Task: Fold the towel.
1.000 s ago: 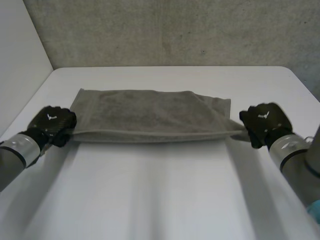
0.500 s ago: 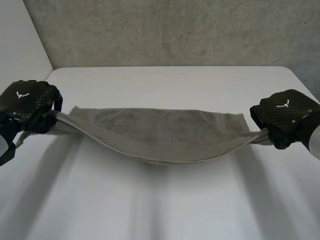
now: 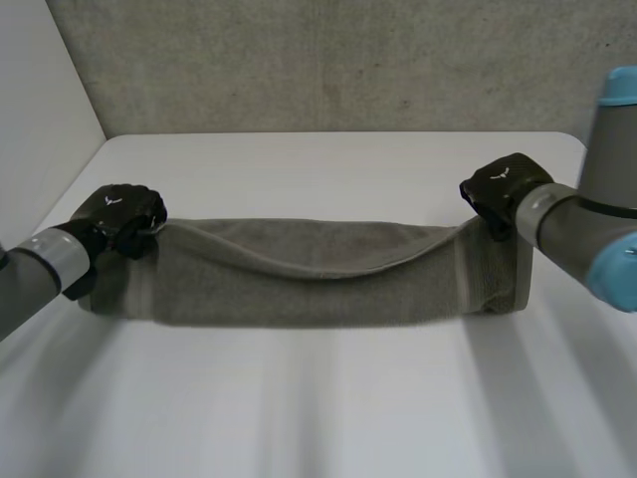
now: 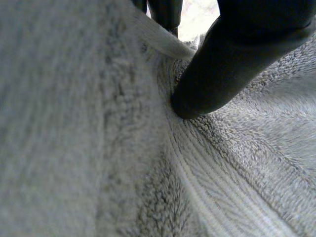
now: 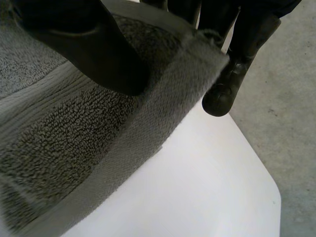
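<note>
Grey towel (image 3: 328, 284) strung out in a long band over the middle of the white bench (image 3: 328, 408), top edge sagging between the two hands. Left hand (image 3: 124, 211) pinches the left end, thumb pressed into cloth; right hand (image 3: 503, 189) clamps the right top corner between thumb and fingers.

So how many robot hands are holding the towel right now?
2. The left hand pinches the towel at its left end, and the right hand pinches a corner at its right end, thumb against fingers.
</note>
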